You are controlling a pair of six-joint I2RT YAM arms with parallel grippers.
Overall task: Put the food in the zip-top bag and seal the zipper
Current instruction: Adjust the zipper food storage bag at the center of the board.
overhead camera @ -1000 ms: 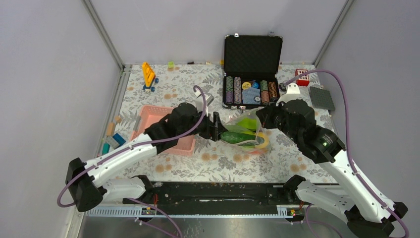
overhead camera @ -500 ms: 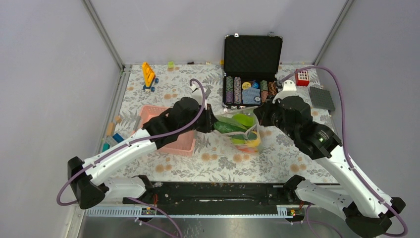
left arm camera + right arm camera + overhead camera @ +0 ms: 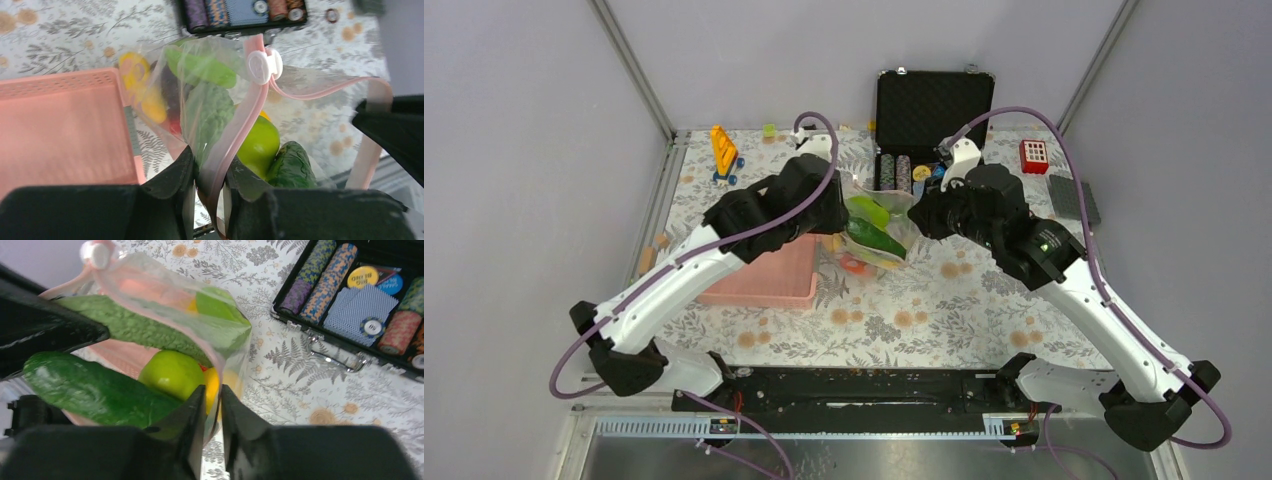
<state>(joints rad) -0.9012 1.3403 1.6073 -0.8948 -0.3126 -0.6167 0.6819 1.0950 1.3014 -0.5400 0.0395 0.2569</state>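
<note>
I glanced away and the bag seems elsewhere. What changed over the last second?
The left gripper, open beside the zip-top bag a second ago, closed on its zipper end. With the right gripper pinching the opposite edge throughout, both arms carried the bag, food inside, away from their bases and leftward, toward the black case. The pink basket and the case stayed put.

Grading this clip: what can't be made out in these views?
Top view: the pinch points of the left gripper and right gripper on the bag, under their wrists.
Left wrist view: far end of the zipper, behind the right gripper.
Wrist views: food deep in the bag, blurred by plastic.
Right wrist view: the case, cut by the edge.
</note>
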